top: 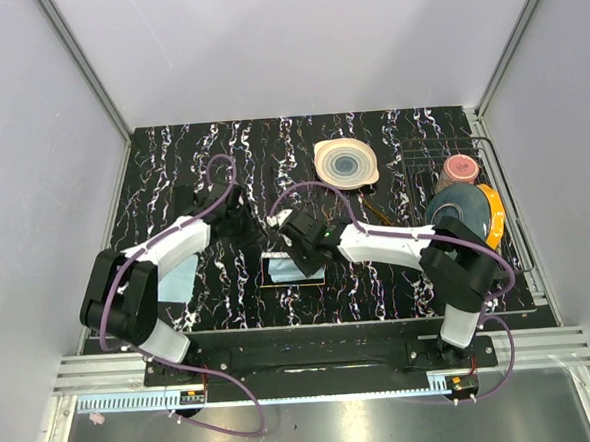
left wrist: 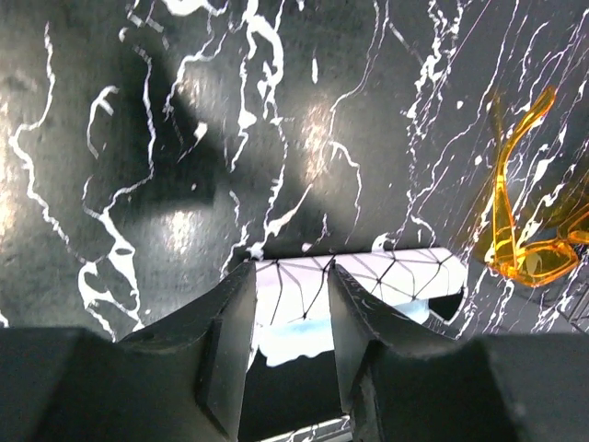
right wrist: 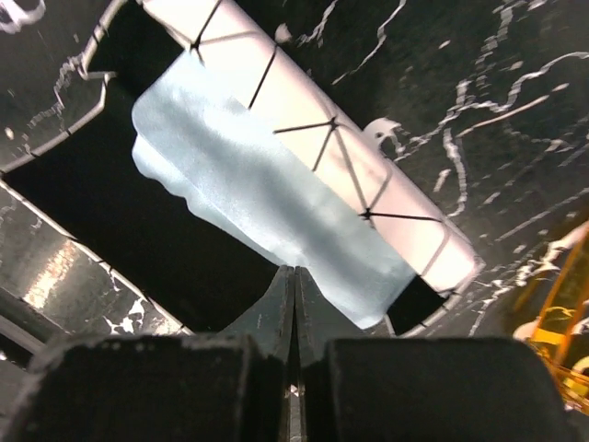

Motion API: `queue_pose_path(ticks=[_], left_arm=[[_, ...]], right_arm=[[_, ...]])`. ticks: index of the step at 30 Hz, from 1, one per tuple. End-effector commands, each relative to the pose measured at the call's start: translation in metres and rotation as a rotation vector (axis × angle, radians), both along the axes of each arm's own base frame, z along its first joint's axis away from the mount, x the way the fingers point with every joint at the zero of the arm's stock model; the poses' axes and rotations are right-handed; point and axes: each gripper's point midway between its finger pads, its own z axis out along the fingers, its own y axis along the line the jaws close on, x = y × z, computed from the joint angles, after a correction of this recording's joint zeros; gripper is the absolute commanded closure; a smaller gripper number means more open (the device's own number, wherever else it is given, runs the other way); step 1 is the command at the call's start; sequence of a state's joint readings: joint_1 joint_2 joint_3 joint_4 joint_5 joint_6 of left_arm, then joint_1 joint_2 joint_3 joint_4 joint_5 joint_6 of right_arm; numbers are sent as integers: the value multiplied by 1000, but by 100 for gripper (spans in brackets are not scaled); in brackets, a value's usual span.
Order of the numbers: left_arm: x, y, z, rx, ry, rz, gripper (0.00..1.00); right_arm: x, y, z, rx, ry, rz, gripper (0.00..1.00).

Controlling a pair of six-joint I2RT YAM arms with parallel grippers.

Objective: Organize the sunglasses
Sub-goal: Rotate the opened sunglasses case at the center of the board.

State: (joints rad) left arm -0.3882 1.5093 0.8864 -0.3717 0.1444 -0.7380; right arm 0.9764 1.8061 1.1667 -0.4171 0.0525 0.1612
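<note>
The sunglasses (top: 371,209) (left wrist: 538,262) lie on the black marbled table, right of the case, amber and translucent; an amber corner of them (right wrist: 561,327) shows at the right wrist view's edge. The case (top: 294,280) lies open, its white line-patterned lid (left wrist: 405,276) (right wrist: 405,221) raised. A light blue cloth (top: 283,272) (right wrist: 258,184) lies in it. My left gripper (top: 255,228) (left wrist: 290,272) is open just in front of the lid, gripping nothing visible. My right gripper (top: 297,249) (right wrist: 294,269) is shut, its tips at the cloth's near edge; whether they pinch it I cannot tell.
A pinkish plate with teal rings (top: 347,163) sits at the back. A wire dish rack (top: 504,193) on the right holds a pink cup (top: 460,168), a dark bowl (top: 457,209) and an orange plate (top: 494,217). A pale blue sheet (top: 176,280) lies under the left arm.
</note>
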Motion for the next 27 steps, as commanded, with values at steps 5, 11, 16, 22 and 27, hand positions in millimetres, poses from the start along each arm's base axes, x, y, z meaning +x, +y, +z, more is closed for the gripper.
queue_pose_path(ticks=[5,11,16,22,27], left_arm=[[28,-7,-14,39,6,-49,58],[14,-13,-38,30,80,-146,63],[-17,-13,-47,-14,126,-203,69],[-52,-17,-46,-77,144,-232,75],[-71,-23,-44,-75,134,-264,76]], right_arm=[[31,-4,51,106,-86,-148,95],[51,-41,49,34,-94,-367,95],[52,-60,48,0,-86,-478,94],[47,-68,30,-74,-36,-529,94],[42,-67,10,-140,21,-512,96]])
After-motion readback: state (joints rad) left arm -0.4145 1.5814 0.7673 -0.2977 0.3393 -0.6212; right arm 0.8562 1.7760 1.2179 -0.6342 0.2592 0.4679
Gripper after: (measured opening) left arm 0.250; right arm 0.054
